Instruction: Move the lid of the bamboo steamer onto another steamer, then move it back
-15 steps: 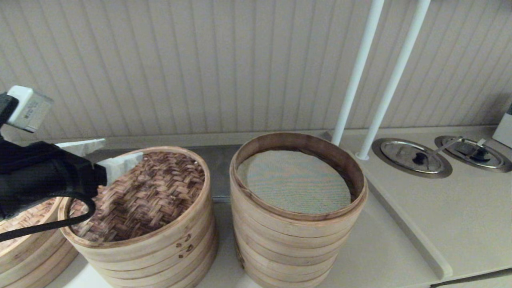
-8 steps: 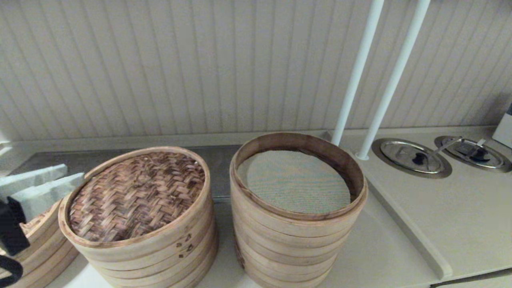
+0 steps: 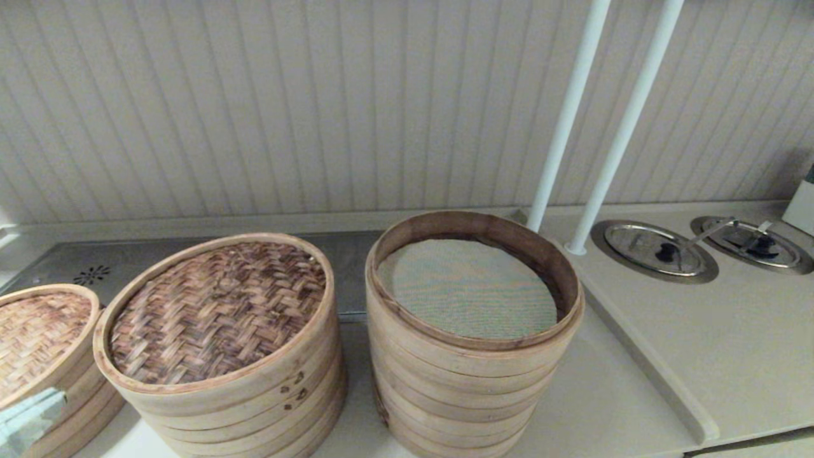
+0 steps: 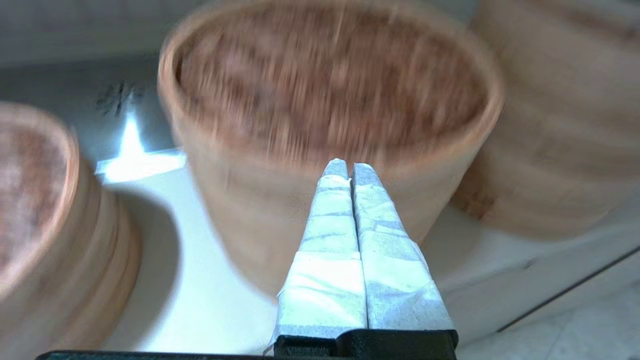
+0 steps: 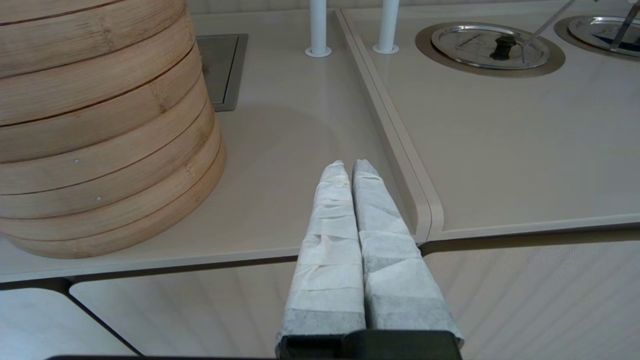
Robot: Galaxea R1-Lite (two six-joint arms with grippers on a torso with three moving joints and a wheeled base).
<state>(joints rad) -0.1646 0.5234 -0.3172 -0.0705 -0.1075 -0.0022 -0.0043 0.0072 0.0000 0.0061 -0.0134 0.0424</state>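
The head view is showing both steamer stacks from above, so only there the insides can be seen. The bamboo steamer lid (image 3: 217, 312), with its dark brown woven top, is sitting on the shorter steamer stack (image 3: 254, 407) at the near left of the counter (image 3: 668, 356). Just to its right, another steamer (image 3: 470, 381) is standing open, and a grey-green mesh liner (image 3: 467, 289) is lying flat inside it, under the dark inner rim. The two stacks are standing very close, with only a narrow gap between them. At the far left edge a third stack is carrying a paler woven lid (image 3: 35, 331).

In the head view, only a small pale corner of the left gripper (image 3: 28, 420) is appearing at the near left edge. The left wrist view is showing it better: the left gripper (image 4: 348, 167) is having its two wrapped fingers pressed together, holding nothing, and it is hanging apart from the lidded stack, on its near side. This view is blurred.

The right gripper (image 5: 348, 167) is appearing only in the right wrist view. Its fingers are also closed together and empty, resting low at the near edge of the counter, to the right of the tall stack. This view is also showing two white poles (image 5: 317, 25) and a round metal cover (image 5: 492, 47) at the far right.
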